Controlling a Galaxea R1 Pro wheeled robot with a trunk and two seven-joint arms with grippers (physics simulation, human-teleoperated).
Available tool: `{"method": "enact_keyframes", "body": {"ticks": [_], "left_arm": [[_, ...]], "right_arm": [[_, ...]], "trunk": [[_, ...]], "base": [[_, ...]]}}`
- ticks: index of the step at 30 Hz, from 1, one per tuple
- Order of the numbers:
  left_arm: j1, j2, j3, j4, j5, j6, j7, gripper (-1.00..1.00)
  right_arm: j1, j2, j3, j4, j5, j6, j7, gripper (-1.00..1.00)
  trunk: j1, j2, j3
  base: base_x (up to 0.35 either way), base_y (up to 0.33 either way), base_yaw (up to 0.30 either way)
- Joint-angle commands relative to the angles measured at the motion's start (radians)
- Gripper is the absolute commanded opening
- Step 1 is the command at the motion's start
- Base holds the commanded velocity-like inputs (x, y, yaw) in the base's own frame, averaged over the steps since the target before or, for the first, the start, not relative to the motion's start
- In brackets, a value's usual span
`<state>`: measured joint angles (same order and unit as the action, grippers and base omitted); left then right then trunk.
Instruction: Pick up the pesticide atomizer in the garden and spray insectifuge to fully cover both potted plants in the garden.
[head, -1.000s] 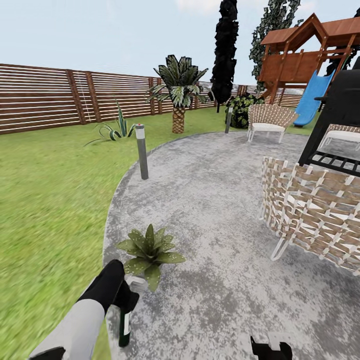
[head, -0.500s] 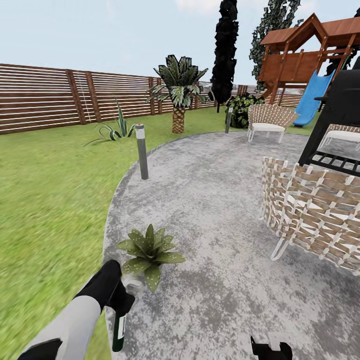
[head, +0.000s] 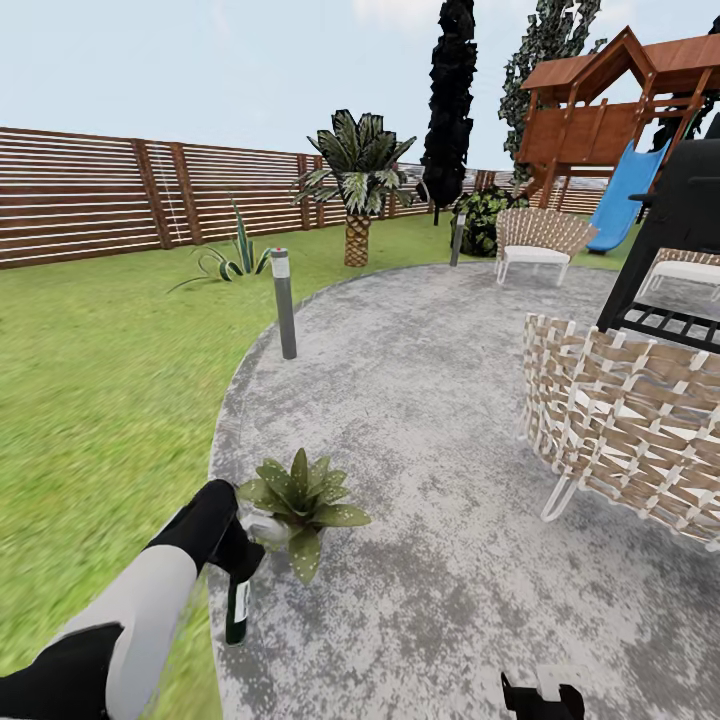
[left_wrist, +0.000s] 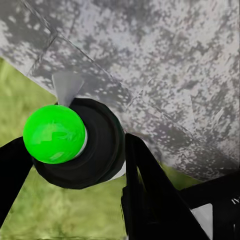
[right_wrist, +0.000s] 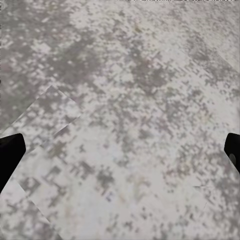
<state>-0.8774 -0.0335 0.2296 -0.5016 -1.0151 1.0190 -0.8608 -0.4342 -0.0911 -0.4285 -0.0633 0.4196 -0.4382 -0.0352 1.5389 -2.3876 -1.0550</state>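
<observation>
Head view: left gripper (head: 236, 556) clamped on the atomizer (head: 237, 610), hung upright at the paving's (head: 430, 400) lawn-side edge, just beside the potted plant (head: 300, 497). Left wrist view: fingers (left_wrist: 145, 185) closed around atomizer (left_wrist: 75, 142). Right wrist view: fingers (right_wrist: 10, 155) spread wide over paving.

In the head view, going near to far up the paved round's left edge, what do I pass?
Pesticide atomizer in the left gripper → potted plant → grey bollard light → palm → slatted wooden fence.
</observation>
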Motion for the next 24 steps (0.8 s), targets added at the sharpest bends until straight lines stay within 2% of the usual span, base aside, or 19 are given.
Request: {"method": "enact_keyframes", "body": {"ticks": [1, 3, 8, 10, 15, 21, 24], "left_arm": [[-0.004, 0.007, 0.009, -0.001, -0.001, 0.009, -0.009, -1.0], [-0.006, 0.011, 0.008, 0.0, -0.002, 0.008, -0.009, -1.0], [-0.008, 0.001, 0.008, 0.0, -0.002, 0.008, -0.009, -1.0], [-0.008, 0.009, 0.008, 0.0, -0.002, 0.008, -0.009, -1.0], [0.002, 0.05, 0.009, 0.001, -0.002, 0.009, -0.009, -1.0], [-0.002, 0.027, 0.004, 0.011, -0.003, 0.008, -0.009, -1.0], [-0.007, 0.042, 0.008, 0.021, -0.002, 0.009, -0.009, -1.0]], "right_arm": [[-0.001, -0.001, -0.006, 0.002, 0.011, -0.004, -0.003, 1.0], [-0.001, -0.001, -0.006, 0.002, 0.011, -0.004, -0.002, 1.0], [0.0, -0.001, -0.006, 0.002, 0.011, -0.004, -0.003, 1.0], [-0.001, -0.001, -0.006, 0.002, 0.012, -0.004, -0.002, 1.0], [-0.001, -0.001, -0.006, 0.002, 0.012, -0.004, -0.002, 1.0], [-0.001, -0.001, -0.006, 0.002, 0.011, -0.004, -0.002, 1.0], [-0.001, -0.001, -0.006, 0.002, 0.011, -0.003, -0.003, 1.0]], "trunk": [[0.0, 0.0, -0.001], [0.0, 0.0, -0.001], [0.0, 0.0, -0.001], [0.0, 0.0, -0.001], [0.0, 0.0, -0.001], [0.0, 0.0, -0.001], [0.0, 0.0, -0.001]], "base": [[0.0, 0.0, 0.0], [0.0, 0.0, 0.0], [0.0, 0.0, 0.0], [0.0, 0.0, 0.0], [0.0, 0.0, 0.0], [0.0, 0.0, 0.0], [0.0, 0.0, 0.0]]}}
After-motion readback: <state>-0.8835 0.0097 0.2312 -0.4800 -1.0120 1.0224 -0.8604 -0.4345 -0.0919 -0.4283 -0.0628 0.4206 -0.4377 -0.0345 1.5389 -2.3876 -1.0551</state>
